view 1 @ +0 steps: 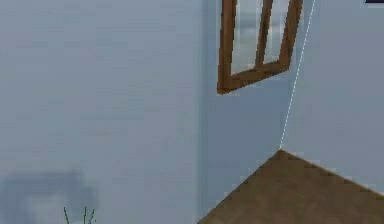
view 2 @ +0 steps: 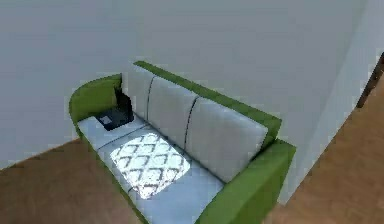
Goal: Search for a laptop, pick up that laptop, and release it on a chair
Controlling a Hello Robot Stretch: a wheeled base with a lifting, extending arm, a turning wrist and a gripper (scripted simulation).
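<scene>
The search looks finished, since a dark, open laptop (view 2: 118, 112) lies at the left end of the green sofa (view 2: 250, 185), left of frame centre; the next move is probably squaring up to reach it, though I cannot tell the tool's state.

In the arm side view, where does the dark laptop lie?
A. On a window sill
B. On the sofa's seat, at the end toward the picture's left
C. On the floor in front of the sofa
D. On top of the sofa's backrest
B: the open laptop rests on the seat cushion of the green sofa, next to the armrest at the arm side view's left.
</scene>
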